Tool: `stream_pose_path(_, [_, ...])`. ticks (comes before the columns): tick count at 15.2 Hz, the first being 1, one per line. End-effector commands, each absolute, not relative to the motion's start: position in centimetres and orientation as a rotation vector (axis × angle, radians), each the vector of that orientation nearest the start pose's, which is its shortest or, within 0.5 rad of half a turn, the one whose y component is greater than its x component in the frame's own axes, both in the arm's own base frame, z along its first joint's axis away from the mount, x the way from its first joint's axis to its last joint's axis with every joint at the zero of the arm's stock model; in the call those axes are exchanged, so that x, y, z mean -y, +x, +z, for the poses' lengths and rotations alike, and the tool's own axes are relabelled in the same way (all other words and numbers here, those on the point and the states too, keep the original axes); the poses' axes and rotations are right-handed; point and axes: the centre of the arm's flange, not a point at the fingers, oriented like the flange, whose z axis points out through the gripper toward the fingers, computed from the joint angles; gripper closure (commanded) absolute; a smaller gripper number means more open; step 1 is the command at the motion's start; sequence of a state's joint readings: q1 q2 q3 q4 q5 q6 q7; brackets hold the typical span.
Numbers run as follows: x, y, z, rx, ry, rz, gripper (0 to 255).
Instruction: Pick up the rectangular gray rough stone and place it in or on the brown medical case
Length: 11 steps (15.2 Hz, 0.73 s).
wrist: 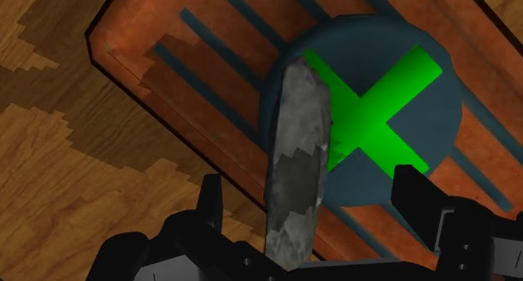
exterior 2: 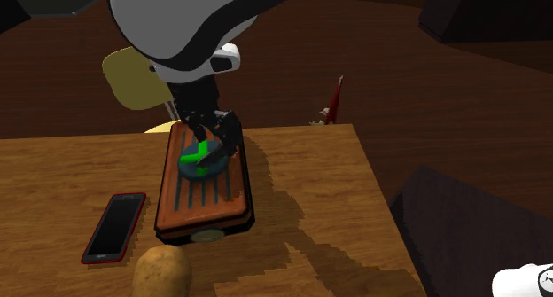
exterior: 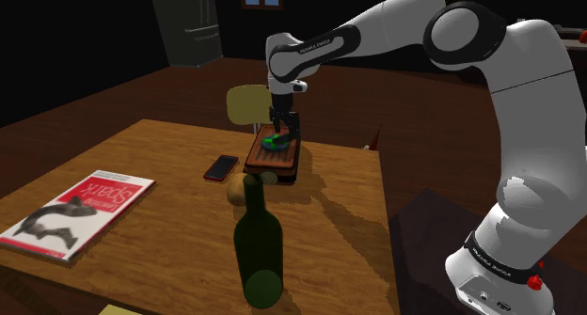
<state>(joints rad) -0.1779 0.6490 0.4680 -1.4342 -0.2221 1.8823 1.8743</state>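
1. On the shoulder view's left, one flat magazine (exterior: pixel 80 212) with a fish on its cover; lies on the wooden table (exterior: pixel 169 266), title reading 'Spark'.
2. Further right, one slim phone (exterior: pixel 222 167), red-edged and dark-screened; lies flat near the case.
3. Next, one glossy dark green bottle (exterior: pixel 259 257), base just above the lower edge; hides part of one rounded tan potato (exterior: pixel 243 193) behind its neck.
4. Right of those, one brown medical case (exterior: pixel 273 161), oblong, round-cornered, ribbed with dark stripes; carries one dark round badge (wrist: pixel 436 111) bearing one green cross (wrist: pixel 369 111).
5. Above the badge, one black gripper (wrist: pixel 308 183); stands with both fingers (wrist: pixel 209 208) spread wide, gripping nothing, neither pad touching the stone.
6. Between those fingers, one rough gray stone (wrist: pixel 297 153), long, slab-like, mottled; stands on end over the case, end nearest the hand hard to make out; cannot tell whether resting on the lid.
7. Far right, one small red figure (exterior: pixel 376 137) past the table's edge, too small to identify.
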Motion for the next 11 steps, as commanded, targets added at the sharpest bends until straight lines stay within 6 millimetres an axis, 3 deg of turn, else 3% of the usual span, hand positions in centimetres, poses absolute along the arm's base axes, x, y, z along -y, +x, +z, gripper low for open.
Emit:
stream_pose_path(1, [-12.6,68.7,33.1,-2.268,-2.278,0.205,0])
stream_pose_path(5, [-12.4,69.5,38.0,-2.268,-2.278,0.205,0])
stream_pose_path(11, [-12.4,69.5,38.0,-2.268,-2.278,0.205,0])
